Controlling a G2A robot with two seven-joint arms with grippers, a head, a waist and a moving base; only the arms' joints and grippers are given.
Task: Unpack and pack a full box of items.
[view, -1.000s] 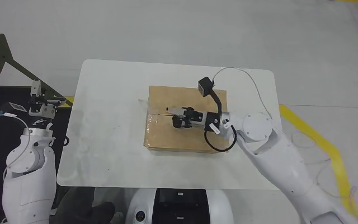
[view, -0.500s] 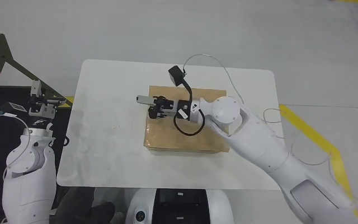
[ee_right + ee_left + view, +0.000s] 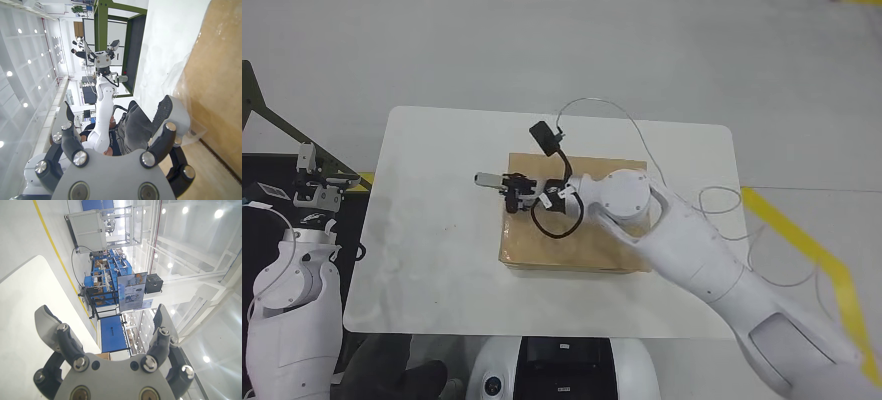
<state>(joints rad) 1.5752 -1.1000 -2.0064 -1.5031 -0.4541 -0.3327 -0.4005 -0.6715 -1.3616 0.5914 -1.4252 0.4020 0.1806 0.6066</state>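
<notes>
While the robot works at a white table with rounded corners, pale grey floor lies all round it, crossed by a yellow floor line on the robot's right. Green metal frame stands off the table's far left corner. Left wrist view takes in a high hall: ceiling lights, blue shelving, a large screen. Cardboard box sits flat near the middle of the table, slightly toward the far edge, top closed, clear tape film puckered along one edge. Right arm lies stretched across the box top from the robot's right, forearm low over the cardboard, a thin white cable looping off the wrist. Right gripper points out past the box's left edge, over bare table near the box's far left corner; its fingers stand spread with nothing between them, and in the right wrist view one finger sits just beside the taped box edge; contact cannot be told. Left arm is folded up off the table's left side, beside the edge. Left gripper points forward toward the far side, tilted slightly upward, fingers wide apart, holding nothing; the table corner shows beneath one finger in its own wrist view.
</notes>
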